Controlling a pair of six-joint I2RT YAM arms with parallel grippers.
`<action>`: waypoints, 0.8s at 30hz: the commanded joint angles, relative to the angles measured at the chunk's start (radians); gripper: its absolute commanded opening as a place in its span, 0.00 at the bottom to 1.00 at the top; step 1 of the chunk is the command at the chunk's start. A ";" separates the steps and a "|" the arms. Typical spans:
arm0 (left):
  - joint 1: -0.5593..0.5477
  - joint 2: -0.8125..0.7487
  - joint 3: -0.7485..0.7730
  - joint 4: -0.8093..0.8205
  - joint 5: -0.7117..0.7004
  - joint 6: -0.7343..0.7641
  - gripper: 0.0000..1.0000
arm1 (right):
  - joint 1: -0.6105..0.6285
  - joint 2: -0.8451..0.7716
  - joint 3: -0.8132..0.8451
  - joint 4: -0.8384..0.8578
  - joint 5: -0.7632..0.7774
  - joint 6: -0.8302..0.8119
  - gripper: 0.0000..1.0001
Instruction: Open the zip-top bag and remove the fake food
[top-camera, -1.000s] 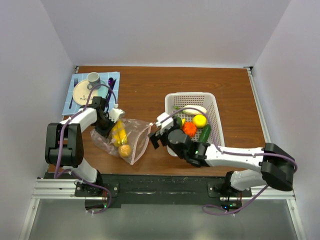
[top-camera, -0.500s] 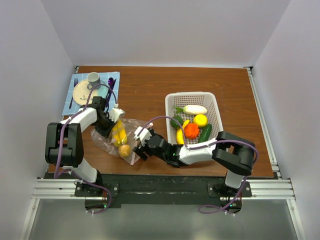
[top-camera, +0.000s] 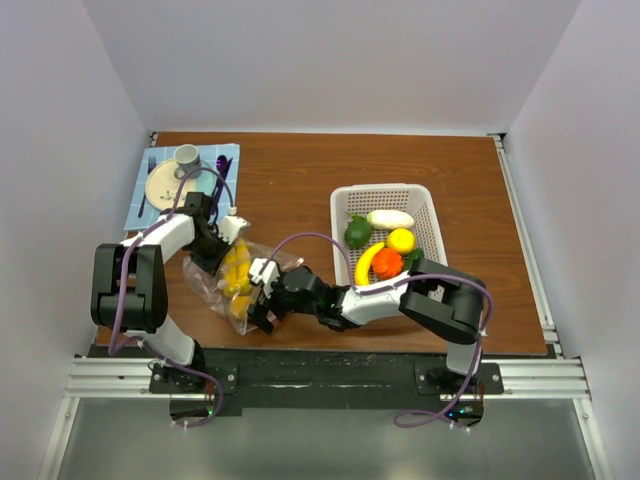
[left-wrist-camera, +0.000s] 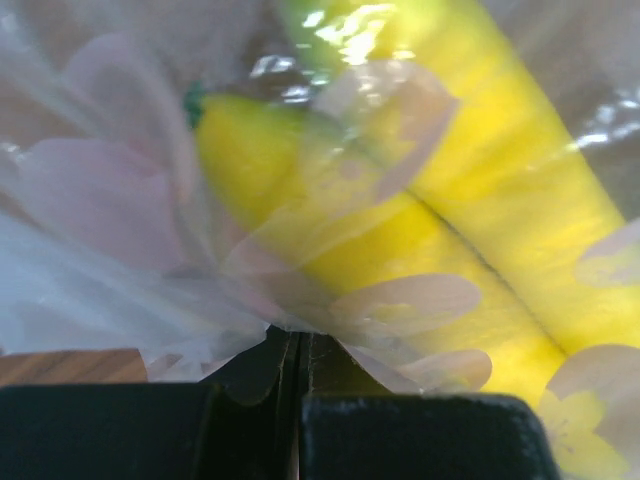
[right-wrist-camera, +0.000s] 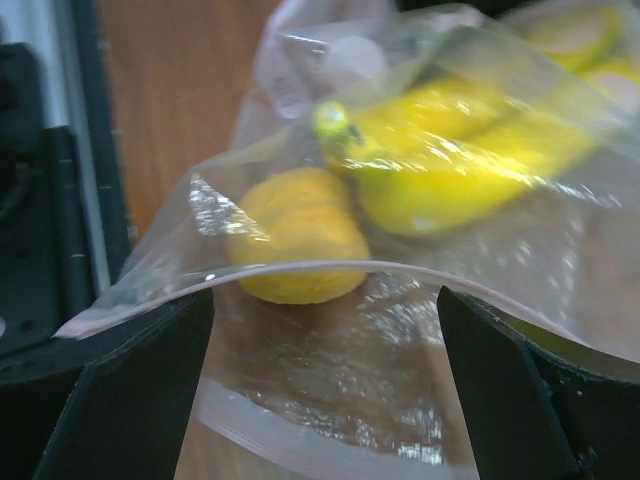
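Zip-top bag (top-camera: 238, 288): pinched in the clenched left hand (left-wrist-camera: 298, 345), resting on the desk (top-camera: 300, 180). Faced the right hand (right-wrist-camera: 325, 340), spread wide and grasping nothing, with the pinkish zipper strip (right-wrist-camera: 300, 267) crossing between its fingers. Held, just beyond, a yellow-orange round fruit (right-wrist-camera: 295, 235) and longer yellow pieces (right-wrist-camera: 450, 170). Risked snagging the strip on entry and dragging the film out of the left pinch. Could tell bananas, not corn, through glare.
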 joint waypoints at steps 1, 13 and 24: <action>-0.005 0.035 -0.012 0.013 -0.001 -0.025 0.00 | 0.004 0.037 0.081 0.056 -0.192 0.065 0.99; -0.008 0.048 -0.032 0.052 0.009 -0.086 0.00 | 0.145 0.109 0.135 0.073 0.246 -0.114 0.99; -0.019 -0.010 -0.077 -0.036 0.050 -0.006 0.00 | 0.104 0.154 0.166 0.054 0.438 -0.041 0.98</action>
